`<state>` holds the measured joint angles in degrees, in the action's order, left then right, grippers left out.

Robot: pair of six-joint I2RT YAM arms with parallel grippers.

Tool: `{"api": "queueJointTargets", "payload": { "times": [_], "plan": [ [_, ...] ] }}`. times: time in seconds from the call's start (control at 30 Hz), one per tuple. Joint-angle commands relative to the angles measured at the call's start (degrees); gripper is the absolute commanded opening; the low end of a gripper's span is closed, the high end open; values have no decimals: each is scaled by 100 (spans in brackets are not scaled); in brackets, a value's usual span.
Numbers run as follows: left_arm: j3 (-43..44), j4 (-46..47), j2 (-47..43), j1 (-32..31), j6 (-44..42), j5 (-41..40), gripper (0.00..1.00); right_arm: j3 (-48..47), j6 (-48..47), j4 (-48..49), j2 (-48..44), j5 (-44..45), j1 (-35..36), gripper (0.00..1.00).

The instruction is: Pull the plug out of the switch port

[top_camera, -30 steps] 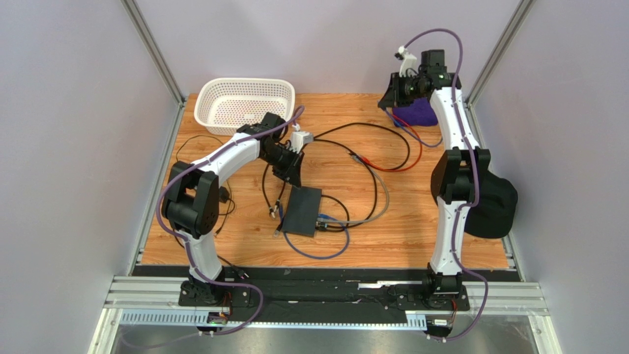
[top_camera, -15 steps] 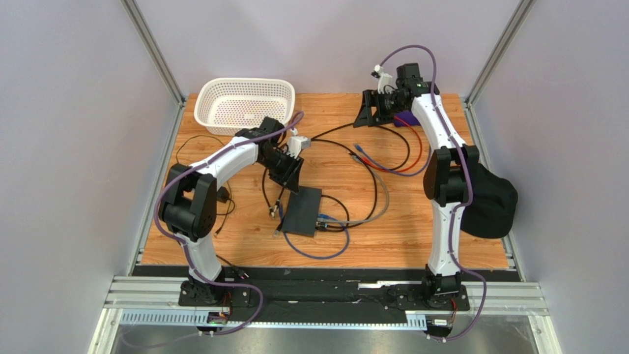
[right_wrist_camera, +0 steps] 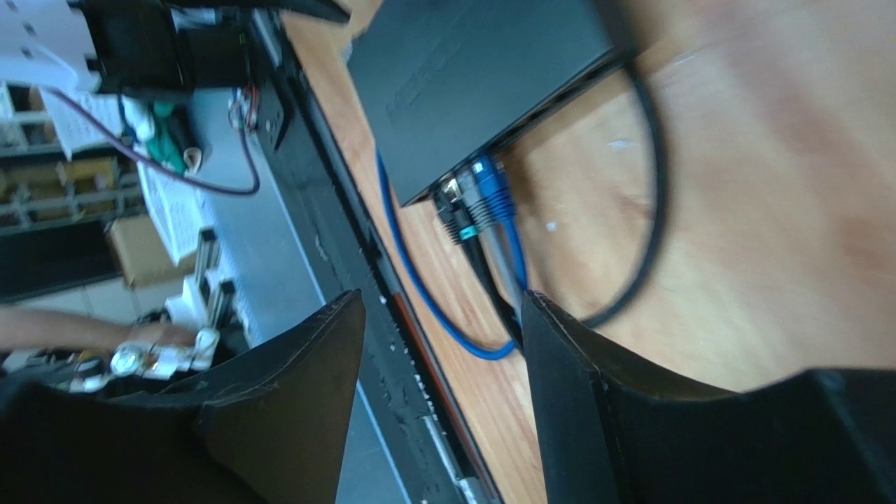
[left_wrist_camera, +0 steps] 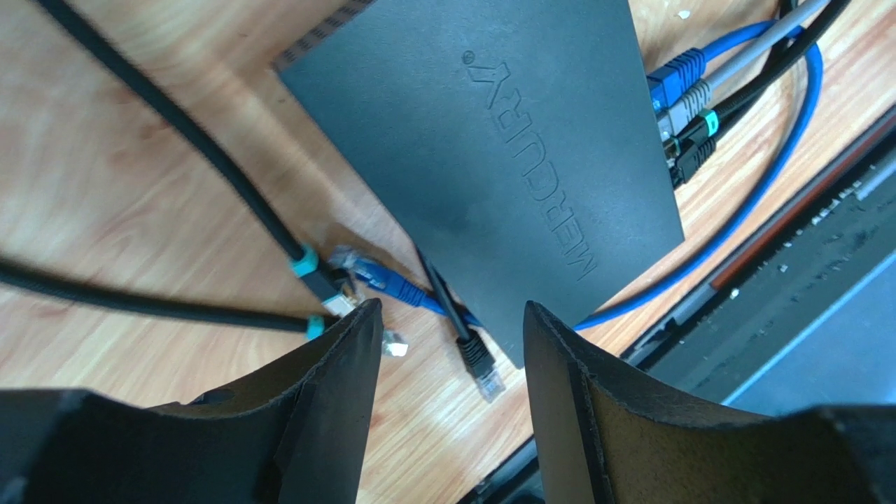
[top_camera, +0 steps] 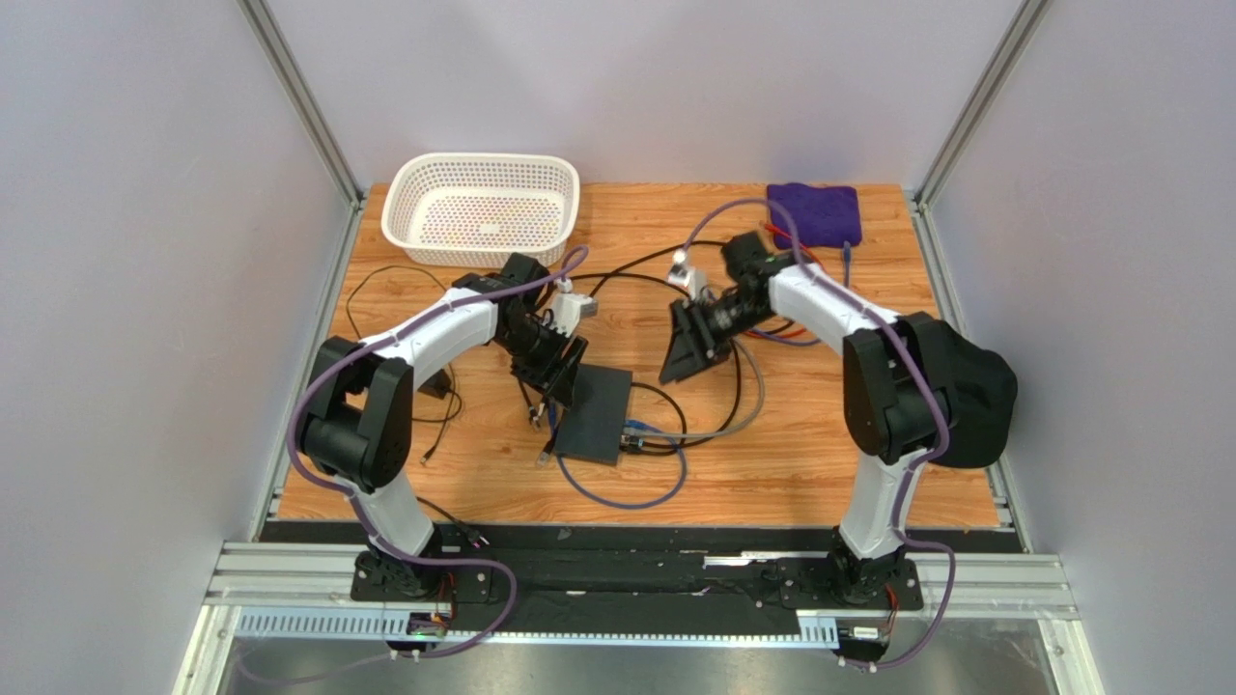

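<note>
1. The left gripper (left_wrist_camera: 452, 320) hung wide open and empty, right over the loose cable ends (left_wrist_camera: 373, 278) just beside the switch (left_wrist_camera: 505, 137).
2. The right gripper (right_wrist_camera: 442, 305) was spread and empty too, above the plugs (right_wrist_camera: 479, 200) seated in the switch.
3. The switch lay flat mid-surface (top_camera: 813, 435). Its long axis ran far-to-near, slightly slanted, and its port edge faced right, with the plugs bunched at the near end.
4. In the last second the right arm had swung in from the far right corner, uncovering the purple cloth (top_camera: 816, 213), and the left gripper had edged nearer.
5. Right of the switch was bare wood crossed by cable loops. The blue cable (top_camera: 624, 506) curved toward the near edge, and the basket (top_camera: 411, 229) sat well apart.
</note>
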<state>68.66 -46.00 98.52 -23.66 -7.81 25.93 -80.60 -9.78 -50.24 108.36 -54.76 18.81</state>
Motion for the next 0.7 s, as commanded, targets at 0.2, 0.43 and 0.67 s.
{"api": "queueJointTargets", "payload": {
  "times": [0.2,0.43,0.67],
  "plan": [
    [920,-365,1511,-95,192,255,53,141,47,911,581,-193,361,58],
    [2668,-805,2794,-34,140,79,41,18,3,884,643,-237,352,57],
    [3479,-1192,2648,160,-80,-36,43,44,-103,787,783,-333,316,57]
  ]
}}
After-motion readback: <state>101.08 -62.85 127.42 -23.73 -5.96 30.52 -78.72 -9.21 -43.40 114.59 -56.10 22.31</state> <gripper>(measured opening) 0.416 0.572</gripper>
